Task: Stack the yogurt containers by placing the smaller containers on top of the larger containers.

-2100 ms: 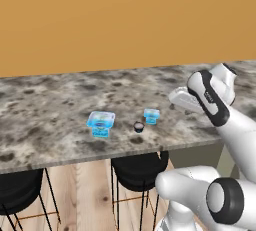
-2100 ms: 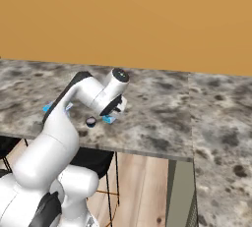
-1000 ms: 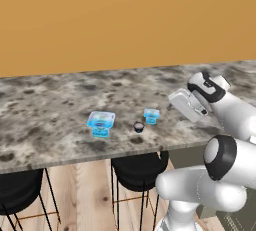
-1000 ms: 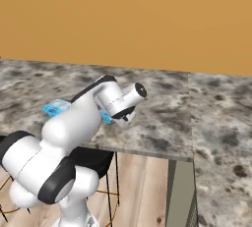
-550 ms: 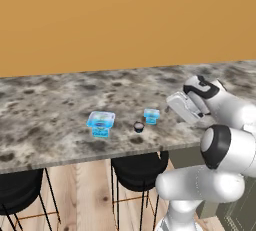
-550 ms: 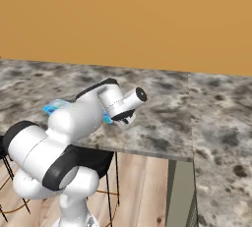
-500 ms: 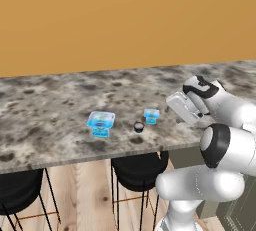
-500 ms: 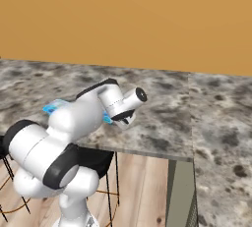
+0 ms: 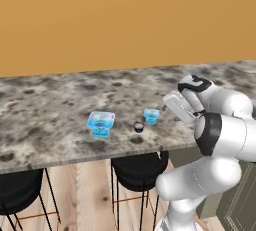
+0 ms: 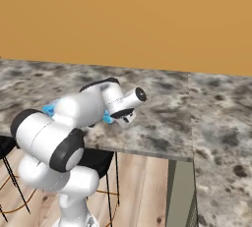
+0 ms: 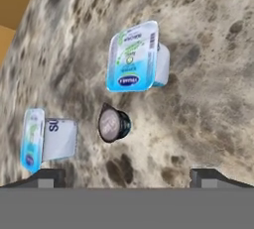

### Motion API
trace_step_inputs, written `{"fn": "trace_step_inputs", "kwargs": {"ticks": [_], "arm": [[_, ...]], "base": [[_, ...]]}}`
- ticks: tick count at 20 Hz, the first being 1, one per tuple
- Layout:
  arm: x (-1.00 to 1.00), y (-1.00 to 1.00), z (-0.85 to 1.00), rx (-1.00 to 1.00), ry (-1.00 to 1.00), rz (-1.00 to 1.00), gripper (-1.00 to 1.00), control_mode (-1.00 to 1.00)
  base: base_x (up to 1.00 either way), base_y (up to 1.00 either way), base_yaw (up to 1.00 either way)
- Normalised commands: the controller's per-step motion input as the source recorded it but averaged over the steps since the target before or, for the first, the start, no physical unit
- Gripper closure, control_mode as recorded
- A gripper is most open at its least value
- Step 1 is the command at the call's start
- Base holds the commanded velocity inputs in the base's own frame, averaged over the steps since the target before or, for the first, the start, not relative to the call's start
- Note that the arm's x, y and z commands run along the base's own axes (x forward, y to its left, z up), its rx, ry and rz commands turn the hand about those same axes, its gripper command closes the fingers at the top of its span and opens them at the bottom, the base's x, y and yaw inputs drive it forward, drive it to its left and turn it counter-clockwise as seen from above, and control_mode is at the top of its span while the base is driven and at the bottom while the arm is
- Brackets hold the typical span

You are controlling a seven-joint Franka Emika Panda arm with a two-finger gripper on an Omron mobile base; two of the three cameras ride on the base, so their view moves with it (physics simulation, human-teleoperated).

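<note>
On granite counter [image 9: 60, 100]: 3 tubs | orange wall [image 9: 125, 20] behind | gripper [image 11: 127, 176] wide open, empty

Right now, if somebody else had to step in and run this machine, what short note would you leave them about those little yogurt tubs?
Tool: open, holding nothing, hanging above the counter and looking down at the tubs.
Things: all three sit apart on the stone counter. The wide light-blue tub is farthest from the arm, the tiny dark cup is in the middle, and the small light-blue cup is nearest the arm.
Done: nothing stacked yet.
Left: set the small light-blue cup on the wide tub, then probably the tiny dark cup on top.
</note>
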Motion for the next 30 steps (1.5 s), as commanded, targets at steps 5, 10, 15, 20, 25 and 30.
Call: {"fn": "trace_step_inputs", "kwargs": {"ticks": [5, 10, 15, 20, 25, 30], "arm": [[0.24, 0.0, -0.16, 0.0, 0.0, -0.01, -1.0, -1.0], [0.22, 0.0, -0.2, 0.0, 0.0, 0.0, -1.0, -1.0], [0.2, 0.0, -0.15, 0.0, 0.0, 0.0, -1.0, -1.0], [0.19, 0.0, -0.12, 0.0, 0.0, 0.0, -1.0, -1.0], [0.16, 0.0, -0.1, 0.0, 0.0, 0.0, -1.0, -1.0], [0.28, 0.06, -0.11, 0.0, 0.0, 0.0, -1.0, -1.0]], "base": [[0.0, 0.0, 0.0], [0.0, 0.0, 0.0], [0.0, 0.0, 0.0], [0.0, 0.0, 0.0], [0.0, 0.0, 0.0], [0.0, 0.0, 0.0]]}}
